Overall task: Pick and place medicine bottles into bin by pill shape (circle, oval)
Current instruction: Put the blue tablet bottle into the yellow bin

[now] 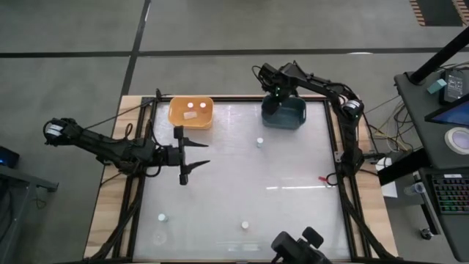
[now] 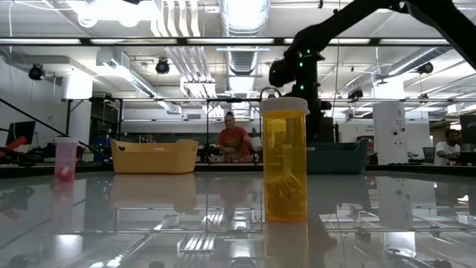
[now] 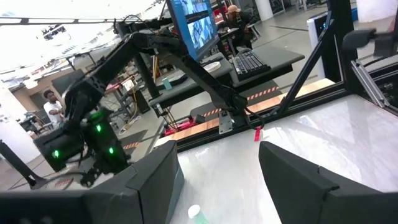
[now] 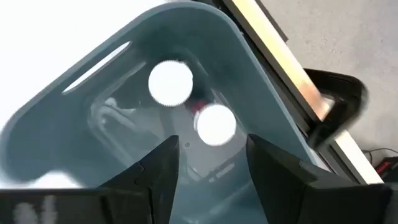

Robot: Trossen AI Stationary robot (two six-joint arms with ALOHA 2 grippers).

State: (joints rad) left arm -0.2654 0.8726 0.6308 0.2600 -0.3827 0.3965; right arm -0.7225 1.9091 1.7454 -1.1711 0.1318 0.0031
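Right claw (image 4: 208,158) open over blue bin (image 1: 284,114), upper centre, two bottles (image 4: 170,81) inside. Left claw (image 1: 193,154) wide, centre-left, over counter (image 1: 293,198).

Table top (image 1: 278,205): glossy, mirror-like, w/ bare wood edge. Bins: smooth plastic, yellow (image 1: 191,113) & teal (image 1: 284,114). Bottle (image 2: 285,158): translucent amber plastic, white cap.

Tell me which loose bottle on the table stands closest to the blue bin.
The white-capped bottle mid-table, just in front of the blue bin. The other two stand far off along the table's near edge.
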